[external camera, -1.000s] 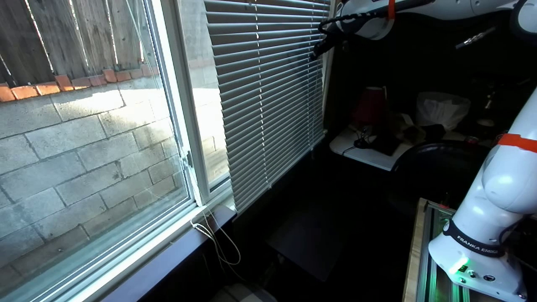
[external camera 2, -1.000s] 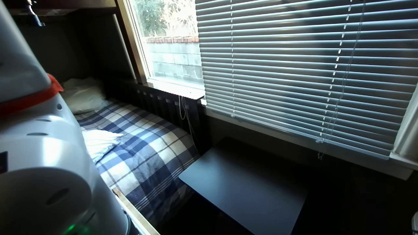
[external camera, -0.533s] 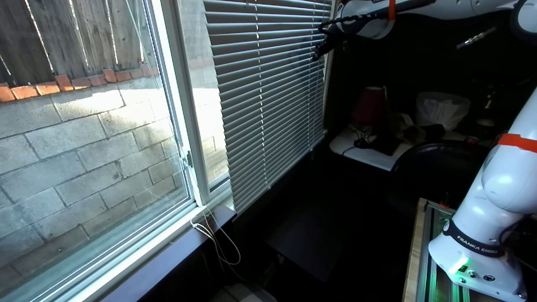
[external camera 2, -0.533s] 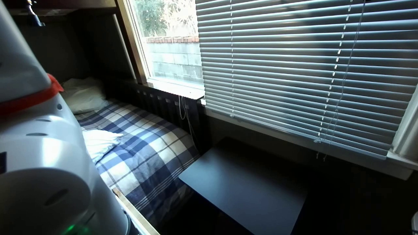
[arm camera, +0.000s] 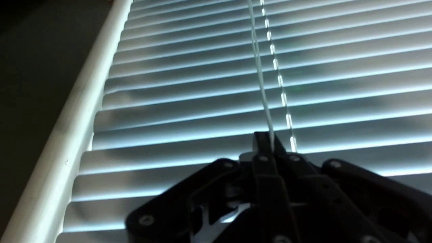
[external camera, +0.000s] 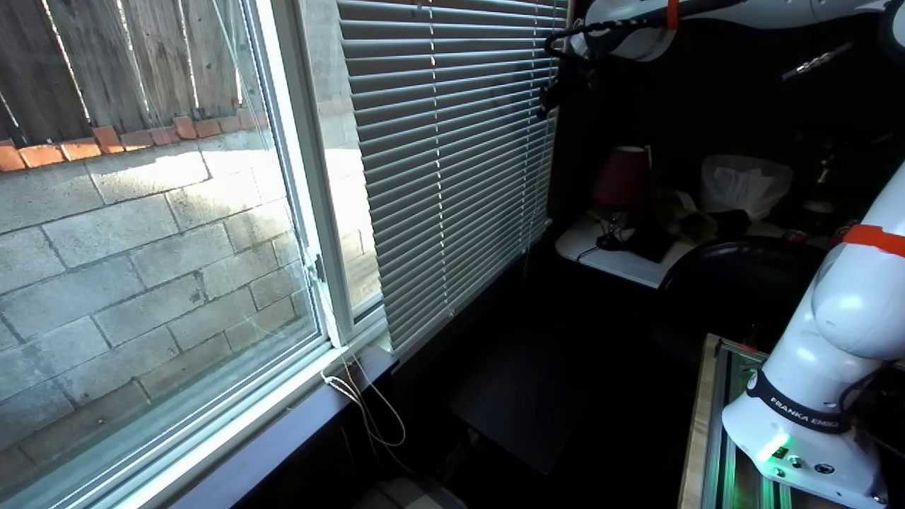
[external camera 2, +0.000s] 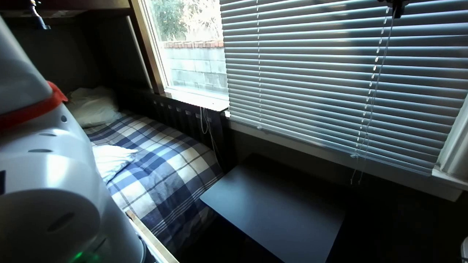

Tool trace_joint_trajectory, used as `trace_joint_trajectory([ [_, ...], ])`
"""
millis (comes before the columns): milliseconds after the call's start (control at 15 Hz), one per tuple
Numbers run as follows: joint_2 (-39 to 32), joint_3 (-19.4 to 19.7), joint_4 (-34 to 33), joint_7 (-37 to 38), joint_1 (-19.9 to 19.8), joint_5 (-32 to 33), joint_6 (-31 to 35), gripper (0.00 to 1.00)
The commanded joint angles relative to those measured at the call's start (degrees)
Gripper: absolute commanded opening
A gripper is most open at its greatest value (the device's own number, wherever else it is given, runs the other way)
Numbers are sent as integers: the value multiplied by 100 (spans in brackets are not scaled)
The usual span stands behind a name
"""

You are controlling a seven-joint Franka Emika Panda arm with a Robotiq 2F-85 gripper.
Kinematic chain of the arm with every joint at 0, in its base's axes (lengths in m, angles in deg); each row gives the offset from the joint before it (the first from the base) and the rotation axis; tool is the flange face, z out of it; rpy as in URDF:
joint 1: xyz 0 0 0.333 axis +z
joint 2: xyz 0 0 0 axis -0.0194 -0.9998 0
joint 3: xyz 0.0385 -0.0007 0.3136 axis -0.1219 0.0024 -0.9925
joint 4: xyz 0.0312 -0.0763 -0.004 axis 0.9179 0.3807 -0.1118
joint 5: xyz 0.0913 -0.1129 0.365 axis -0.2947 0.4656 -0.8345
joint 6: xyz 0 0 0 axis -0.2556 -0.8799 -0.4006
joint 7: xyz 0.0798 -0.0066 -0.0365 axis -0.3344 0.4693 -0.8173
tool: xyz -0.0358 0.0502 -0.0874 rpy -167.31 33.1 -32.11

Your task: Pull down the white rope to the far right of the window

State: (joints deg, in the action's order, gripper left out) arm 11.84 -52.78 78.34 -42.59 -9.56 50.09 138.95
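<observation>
In the wrist view the white rope (arm camera: 261, 82), led toward twelve o'clock, is seen pinched in the closed gripper (arm camera: 271, 145).

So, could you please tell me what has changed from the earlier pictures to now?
The gripper has come down, further into an exterior view; the white rope moved with it, now reaching lower and slightly further left there. The blind shifted slightly too. In the wrist view the gripper holds the rope; the earlier pictures do not settle when it took hold. The checked bedding and dark tabletop stayed put.
</observation>
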Motion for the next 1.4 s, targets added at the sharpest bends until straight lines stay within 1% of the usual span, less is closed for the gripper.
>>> trace_joint_trajectory([
  [0, 205, 56, 748, 93, -92, 47, -239, 0],
  [267, 144, 132, 1188, 62, -174, 29, -115, 0],
  [333, 125, 148, 1230, 18, -170, -60, -87, 0],
  [400, 110, 152, 1238, -48, -152, -167, 78, 0],
  [867, 230, 63, 1028, -400, 63, -851, 800, 0],
  [1333, 260, 54, 865, -647, 225, -1174, 1147, 0],
])
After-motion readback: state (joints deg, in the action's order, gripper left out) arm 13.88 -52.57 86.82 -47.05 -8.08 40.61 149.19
